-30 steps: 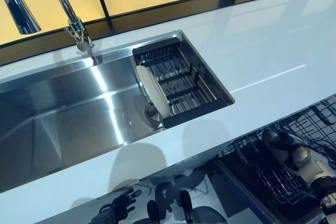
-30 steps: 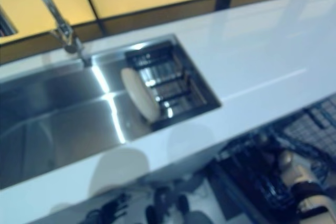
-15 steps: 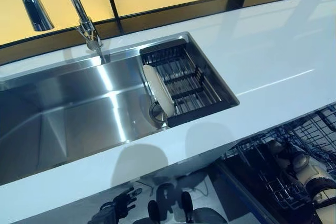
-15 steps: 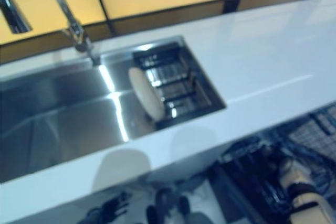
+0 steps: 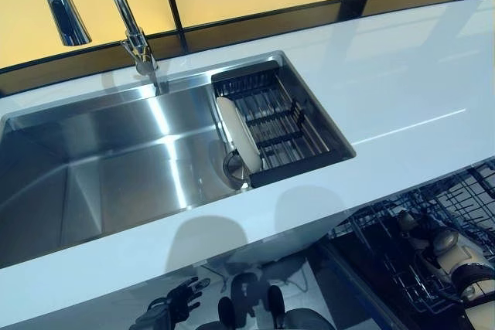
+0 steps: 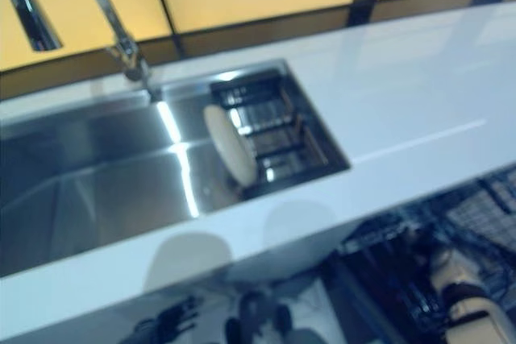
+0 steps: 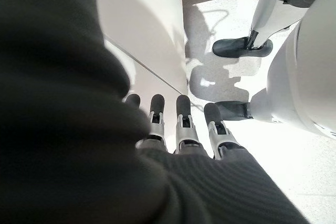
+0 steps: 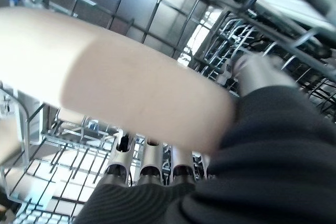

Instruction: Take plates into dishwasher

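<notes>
A beige plate (image 8: pixel 136 98) lies across my right hand (image 8: pixel 210 182), with the fingers (image 8: pixel 147 169) under it and the thumb (image 8: pixel 257 72) over its edge. The hand (image 5: pixel 445 256) is low inside the dishwasher's wire rack (image 5: pixel 456 199), below the counter at the right. A second pale plate (image 5: pixel 237 144) stands on edge at the left end of the black dish rack (image 5: pixel 286 125) in the steel sink (image 5: pixel 93 175). My left hand (image 5: pixel 166 311) hangs low under the counter's front edge, with straight fingers (image 7: pixel 184 121) and nothing in it.
A tall tap (image 5: pixel 128 21) stands behind the sink. The white counter (image 5: pixel 402 75) runs across the view, its front edge overhanging the open dishwasher. Wire tines (image 8: pixel 63 145) surround the held plate.
The whole picture has shifted right and down, so the camera moved. My right hand sits slightly lower in the dishwasher rack. The plate in the sink has not moved.
</notes>
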Controlling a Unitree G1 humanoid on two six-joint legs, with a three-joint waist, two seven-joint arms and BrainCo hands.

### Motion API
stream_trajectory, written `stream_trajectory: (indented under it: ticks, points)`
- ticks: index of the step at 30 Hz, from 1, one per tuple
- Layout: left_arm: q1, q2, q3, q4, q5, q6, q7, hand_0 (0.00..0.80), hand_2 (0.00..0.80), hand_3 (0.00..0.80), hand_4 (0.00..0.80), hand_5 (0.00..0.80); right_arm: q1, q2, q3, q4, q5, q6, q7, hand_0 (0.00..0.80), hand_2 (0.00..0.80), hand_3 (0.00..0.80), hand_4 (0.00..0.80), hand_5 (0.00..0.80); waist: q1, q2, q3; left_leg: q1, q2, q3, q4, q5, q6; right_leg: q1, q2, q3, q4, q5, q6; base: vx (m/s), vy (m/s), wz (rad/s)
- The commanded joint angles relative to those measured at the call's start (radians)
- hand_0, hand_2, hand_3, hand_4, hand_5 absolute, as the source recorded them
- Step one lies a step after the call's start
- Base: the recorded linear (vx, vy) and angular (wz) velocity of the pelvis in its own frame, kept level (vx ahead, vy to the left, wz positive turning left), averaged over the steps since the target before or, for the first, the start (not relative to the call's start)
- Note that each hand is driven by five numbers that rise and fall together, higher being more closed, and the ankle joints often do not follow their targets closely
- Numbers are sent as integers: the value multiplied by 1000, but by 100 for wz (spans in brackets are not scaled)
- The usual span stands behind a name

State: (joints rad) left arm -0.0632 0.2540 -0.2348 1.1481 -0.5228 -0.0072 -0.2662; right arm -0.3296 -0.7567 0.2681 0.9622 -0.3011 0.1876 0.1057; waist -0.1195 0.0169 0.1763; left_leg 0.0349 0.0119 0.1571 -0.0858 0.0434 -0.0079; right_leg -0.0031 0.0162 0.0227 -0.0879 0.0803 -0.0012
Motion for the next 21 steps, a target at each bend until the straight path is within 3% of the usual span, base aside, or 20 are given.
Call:
stream_trajectory:
  ticks: [1, 18, 19, 21]
  points:
    - [-60, 1, -17, 57, 38, -18, -15, 0, 0, 0, 0, 0, -1, 27, 10, 35, 40, -2, 25, 0, 0, 0, 0, 0, 12, -42, -16, 12, 17, -20, -1, -30, -23, -39, -58, 6, 1, 49, 85, 0, 0, 0]
    - [-48, 20, -4, 31, 25, -6, -8, 0, 0, 0, 0, 0, 5, -75, -47, -84, 91, 61, 69, 0, 0, 0, 0, 0, -5, -57, -8, 18, 21, -13, -1, -30, -24, -36, -53, 21, 1, 53, 84, 0, 0, 0]
    - [-43, 27, 4, 28, 22, -2, -6, 0, 0, 0, 0, 0, 7, -116, -78, -139, 107, 96, 76, 0, 0, 0, 0, 0, -14, -66, -7, 20, 24, -8, -1, -30, -25, -35, -51, 28, 1, 54, 84, 0, 0, 0]
    - [-43, 27, 4, 28, 22, -2, -6, 0, 0, 0, 0, 0, 7, -116, -78, -139, 107, 96, 76, 0, 0, 0, 0, 0, -14, -66, -7, 20, 24, -8, -1, -30, -25, -35, -51, 28, 1, 54, 84, 0, 0, 0]
